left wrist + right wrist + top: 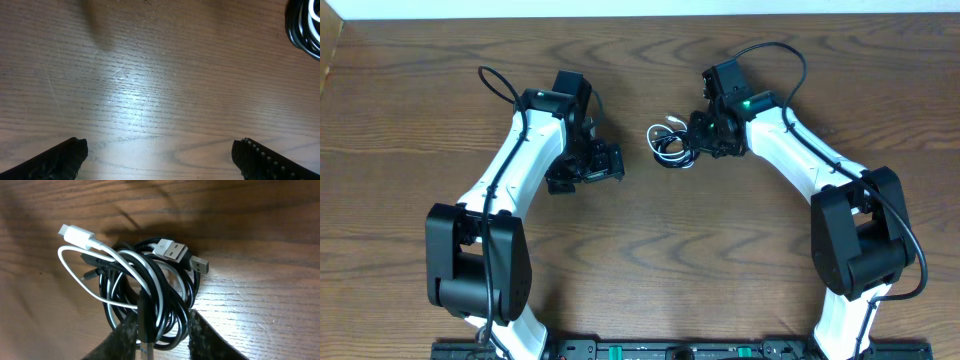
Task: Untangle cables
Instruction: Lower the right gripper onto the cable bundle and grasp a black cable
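Note:
The cables (670, 145) lie bunched in a small knot at the table's back centre, two black cords and one white. In the right wrist view the cables (145, 285) form a coil with a white plug (75, 232) and a silver USB plug (172, 250) sticking out on top. My right gripper (162, 330) has its fingers (205, 335) partly open over the coil's near loops, a black plug between them. My left gripper (610, 165) hovers left of the knot, wide open over bare wood (160, 155). Only an edge of the cables (305, 25) shows in the left wrist view's corner.
The brown wooden table (640, 250) carries both arms' bases at the front edge. A thick black robot wire (780, 55) loops above the right arm and another (495, 80) above the left. A white wall strip runs along the back.

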`<state>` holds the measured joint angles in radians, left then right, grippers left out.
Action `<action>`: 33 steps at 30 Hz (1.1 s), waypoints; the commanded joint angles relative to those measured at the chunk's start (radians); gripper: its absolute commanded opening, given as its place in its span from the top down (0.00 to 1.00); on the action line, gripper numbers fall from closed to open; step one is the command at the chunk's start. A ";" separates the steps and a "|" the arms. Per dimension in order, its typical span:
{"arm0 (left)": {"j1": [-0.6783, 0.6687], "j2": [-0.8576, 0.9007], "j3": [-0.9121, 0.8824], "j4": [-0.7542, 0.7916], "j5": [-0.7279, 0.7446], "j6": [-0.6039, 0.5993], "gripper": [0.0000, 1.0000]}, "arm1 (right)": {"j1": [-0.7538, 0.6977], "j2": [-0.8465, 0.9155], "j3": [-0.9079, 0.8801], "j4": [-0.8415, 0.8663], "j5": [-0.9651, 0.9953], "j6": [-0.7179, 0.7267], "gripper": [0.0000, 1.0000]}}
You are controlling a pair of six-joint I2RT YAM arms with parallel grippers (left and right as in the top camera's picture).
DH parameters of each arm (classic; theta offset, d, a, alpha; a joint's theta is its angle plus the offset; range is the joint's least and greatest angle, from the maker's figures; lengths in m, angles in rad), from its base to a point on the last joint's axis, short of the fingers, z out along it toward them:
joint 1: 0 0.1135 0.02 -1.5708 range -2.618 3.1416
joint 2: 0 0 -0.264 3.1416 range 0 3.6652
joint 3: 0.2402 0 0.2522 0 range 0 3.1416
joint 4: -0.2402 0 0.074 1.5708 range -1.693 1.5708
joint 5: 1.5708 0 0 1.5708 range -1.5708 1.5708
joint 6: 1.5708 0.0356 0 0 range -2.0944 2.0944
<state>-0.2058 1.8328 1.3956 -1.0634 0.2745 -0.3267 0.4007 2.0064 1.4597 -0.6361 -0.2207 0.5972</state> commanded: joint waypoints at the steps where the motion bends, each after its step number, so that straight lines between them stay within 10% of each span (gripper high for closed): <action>1: -0.003 0.000 0.007 -0.001 0.005 -0.012 0.02 | 0.013 0.025 0.015 0.006 0.024 0.039 0.78; 27: -0.003 0.000 0.007 -0.002 0.005 -0.012 0.02 | 0.056 0.056 -0.002 -0.006 0.126 0.045 0.94; 33: -0.003 0.000 0.007 -0.002 0.005 -0.012 0.02 | 0.060 0.058 -0.005 -0.003 0.129 0.045 0.78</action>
<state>-0.2058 1.8328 1.3956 -1.0626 0.2794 -0.3374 0.4507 2.0472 1.4597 -0.6373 -0.1143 0.6411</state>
